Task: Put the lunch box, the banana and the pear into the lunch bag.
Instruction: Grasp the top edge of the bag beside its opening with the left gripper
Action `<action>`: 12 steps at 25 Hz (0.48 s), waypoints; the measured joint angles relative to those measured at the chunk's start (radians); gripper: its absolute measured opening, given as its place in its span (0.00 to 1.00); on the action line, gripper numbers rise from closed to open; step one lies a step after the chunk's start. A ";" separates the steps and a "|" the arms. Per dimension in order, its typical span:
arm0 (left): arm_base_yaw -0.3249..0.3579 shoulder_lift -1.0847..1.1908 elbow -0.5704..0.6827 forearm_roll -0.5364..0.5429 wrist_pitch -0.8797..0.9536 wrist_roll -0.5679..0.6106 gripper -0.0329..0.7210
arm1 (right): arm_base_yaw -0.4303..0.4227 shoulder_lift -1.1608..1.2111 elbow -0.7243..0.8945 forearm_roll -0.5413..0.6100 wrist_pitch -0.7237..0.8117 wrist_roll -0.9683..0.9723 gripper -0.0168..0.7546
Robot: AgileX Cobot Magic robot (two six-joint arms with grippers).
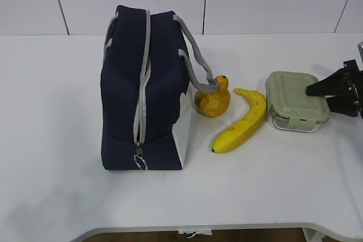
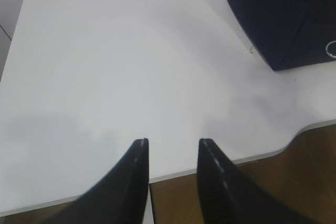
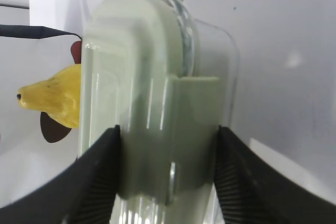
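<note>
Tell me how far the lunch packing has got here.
Done: nothing; the lunch bag looks zipped shut. In hand: the right gripper straddles the lunch box, pads against its sides. Left: box, banana and pear all lie on the table.

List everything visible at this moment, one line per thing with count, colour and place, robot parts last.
lunch bag: one, navy with grey zipper and straps, left of centre, zipped shut.
pear: one, yellow-orange, right of the bag under a strap.
banana: one, yellow, between pear and lunch box.
lunch box: one, clear with sage-green lid, far right.
table: one, white, under everything.
left gripper: one, black, open over bare table, empty.
right gripper: one, black, jaws either side of the lunch box's end.
</note>
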State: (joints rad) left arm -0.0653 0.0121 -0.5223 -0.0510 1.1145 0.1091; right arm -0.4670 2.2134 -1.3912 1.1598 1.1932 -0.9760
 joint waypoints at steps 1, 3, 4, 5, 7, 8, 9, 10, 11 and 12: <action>0.000 0.000 0.000 0.000 0.000 0.000 0.37 | 0.000 0.000 0.000 0.000 0.000 0.000 0.54; 0.000 0.000 0.000 0.000 0.000 0.000 0.37 | 0.000 0.000 0.000 0.000 0.000 0.007 0.54; 0.000 0.000 0.000 0.000 0.000 0.000 0.37 | 0.000 0.000 0.000 -0.002 0.000 0.014 0.54; 0.000 0.000 0.000 0.000 0.000 0.000 0.37 | 0.000 0.000 0.000 -0.004 0.002 0.026 0.53; 0.000 0.000 0.000 0.000 0.000 0.000 0.37 | 0.000 0.000 0.000 -0.006 0.002 0.042 0.51; 0.000 0.000 0.000 0.000 0.000 0.000 0.37 | 0.000 0.000 0.000 -0.008 0.002 0.050 0.51; 0.000 0.000 0.000 0.000 0.000 0.000 0.37 | 0.000 0.000 0.000 -0.008 0.002 0.057 0.50; 0.000 0.000 0.000 0.000 0.000 0.000 0.37 | 0.000 0.000 0.000 -0.008 0.002 0.063 0.50; 0.000 0.000 0.000 0.000 0.000 0.000 0.37 | 0.000 0.000 0.000 -0.010 0.002 0.068 0.49; 0.000 0.000 0.000 0.000 0.000 0.000 0.37 | 0.000 0.000 0.000 -0.010 0.002 0.072 0.49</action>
State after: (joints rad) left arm -0.0653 0.0121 -0.5223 -0.0510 1.1141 0.1091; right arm -0.4670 2.2134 -1.3912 1.1503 1.1951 -0.9035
